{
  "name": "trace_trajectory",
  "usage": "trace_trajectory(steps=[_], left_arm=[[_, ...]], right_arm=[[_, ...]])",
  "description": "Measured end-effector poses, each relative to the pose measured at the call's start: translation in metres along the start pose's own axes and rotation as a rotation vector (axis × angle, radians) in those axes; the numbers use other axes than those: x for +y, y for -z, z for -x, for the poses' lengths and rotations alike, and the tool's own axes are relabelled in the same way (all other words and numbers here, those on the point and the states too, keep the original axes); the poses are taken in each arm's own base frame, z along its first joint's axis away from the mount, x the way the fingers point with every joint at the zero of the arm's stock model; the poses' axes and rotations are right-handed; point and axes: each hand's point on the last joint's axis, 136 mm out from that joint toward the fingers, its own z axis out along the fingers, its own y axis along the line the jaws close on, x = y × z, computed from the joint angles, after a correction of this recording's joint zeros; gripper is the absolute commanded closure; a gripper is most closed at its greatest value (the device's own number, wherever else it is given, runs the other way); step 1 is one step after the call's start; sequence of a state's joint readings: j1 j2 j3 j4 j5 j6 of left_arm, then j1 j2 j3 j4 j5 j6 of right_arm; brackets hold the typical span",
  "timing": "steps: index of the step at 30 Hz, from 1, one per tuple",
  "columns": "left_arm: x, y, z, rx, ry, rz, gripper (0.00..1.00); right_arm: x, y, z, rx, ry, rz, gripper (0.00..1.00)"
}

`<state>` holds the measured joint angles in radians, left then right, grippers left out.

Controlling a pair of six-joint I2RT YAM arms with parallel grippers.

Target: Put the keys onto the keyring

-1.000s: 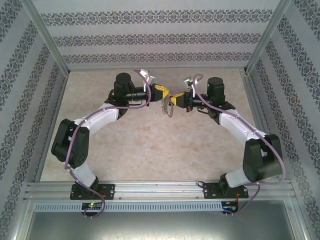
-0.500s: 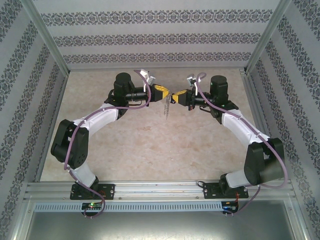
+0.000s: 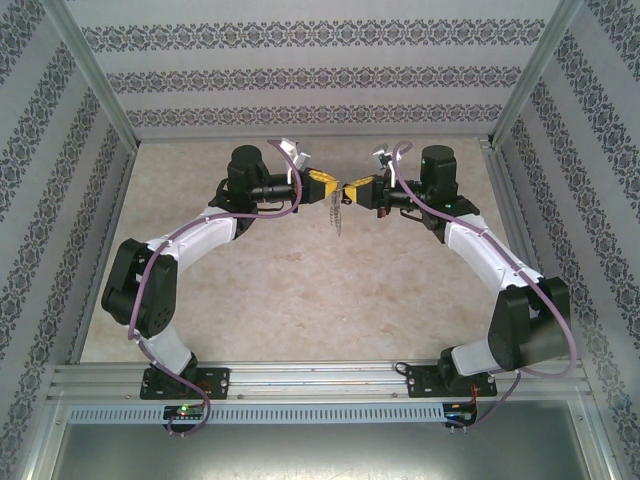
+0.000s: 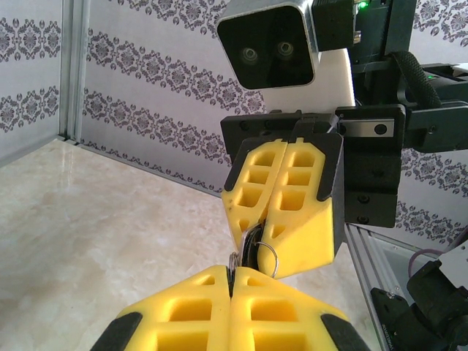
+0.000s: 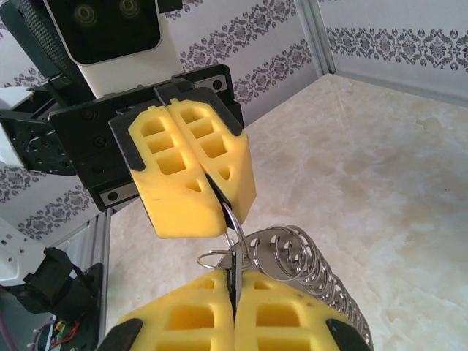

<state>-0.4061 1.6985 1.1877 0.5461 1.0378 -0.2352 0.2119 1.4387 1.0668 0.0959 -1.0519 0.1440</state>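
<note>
Threading step, I'd say, up in the air over the table [image 3: 300,290]. The left gripper [image 5: 221,208] has its jaws pressed together on the thin wire of the keyring [image 5: 307,256], whose linked rings dangle just under the meeting tips. Nose to nose with it, the right gripper [image 4: 257,234] is clamped too, pinching what looks like the small dark key [image 4: 252,248], touching the loop. Next, I reckon, comes a fine slide along that wire.
</note>
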Motion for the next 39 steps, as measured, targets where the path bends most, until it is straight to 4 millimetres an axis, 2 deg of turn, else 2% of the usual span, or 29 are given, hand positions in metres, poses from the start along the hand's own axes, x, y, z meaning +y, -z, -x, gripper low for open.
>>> trace_trajectory(steps=[10,31,39], left_arm=[[-0.001,0.000,0.000,0.000,-0.001,-0.001,1.00],[-0.001,0.000,0.000,0.001,0.000,-0.001,1.00],[-0.001,0.000,0.000,0.003,0.003,0.001,1.00]], right_arm=[[0.006,-0.003,0.009,0.008,0.024,0.002,1.00],[-0.007,0.004,0.007,0.032,0.035,-0.054,1.00],[0.005,-0.003,0.012,0.056,0.075,-0.046,1.00]])
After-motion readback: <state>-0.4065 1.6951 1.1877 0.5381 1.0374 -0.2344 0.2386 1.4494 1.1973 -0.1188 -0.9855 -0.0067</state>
